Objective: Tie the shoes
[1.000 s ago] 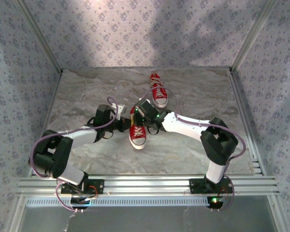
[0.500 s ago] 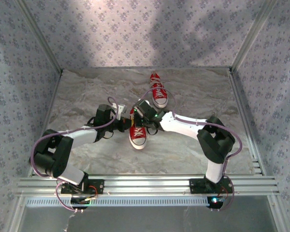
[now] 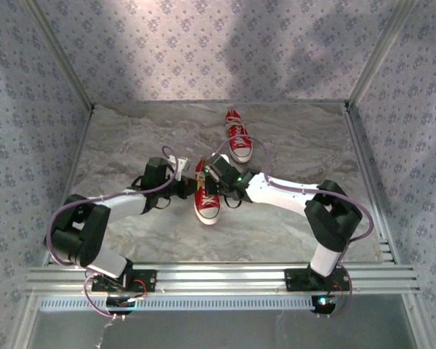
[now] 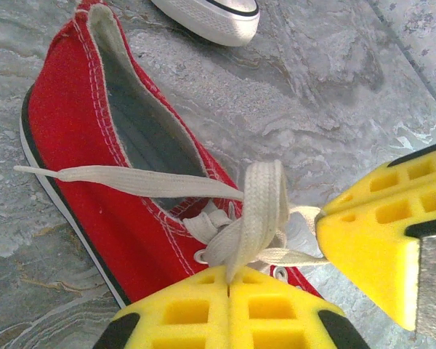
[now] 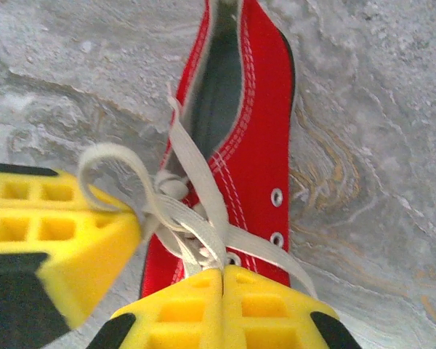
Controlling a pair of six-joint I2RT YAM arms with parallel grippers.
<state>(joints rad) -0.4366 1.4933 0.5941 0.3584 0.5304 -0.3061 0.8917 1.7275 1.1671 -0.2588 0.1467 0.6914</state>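
Both shoes stand on the marble table point(image 3: 131, 138). The near shoe point(image 3: 207, 203) sits about midway between the left and right edges, its toe pointing at the near edge. The far shoe point(image 3: 238, 139) sits just right of centre, close to the far edge, well apart from the grippers. There is open surface all round. Wide bare stretches reach to the left and right edges, a broad strip lies between the near shoe and the metal rail point(image 3: 225, 276) along the near edge, and the far left corner is free. The patterned walls point(image 3: 29, 109) close in the left, far and right sides. The two grippers meet over the near shoe's laces point(image 4: 258, 211), almost touching each other. In the left wrist view the left gripper point(image 4: 229, 280) has its yellow pads pressed together, pinching a flat loop of the laces that stands up above the eyelets. A loose end trails off across the shoe's opening toward its heel. In the right wrist view the right gripper point(image 5: 223, 280) is likewise clamped tight on a bundle of lace strands above the eyelets, with a free loop curling over beside the left gripper's pad. Compared with half a second ago, the right arm's elbow has swung out toward the right edge and its forearm lies lower. The left arm and both shoes are where they were.
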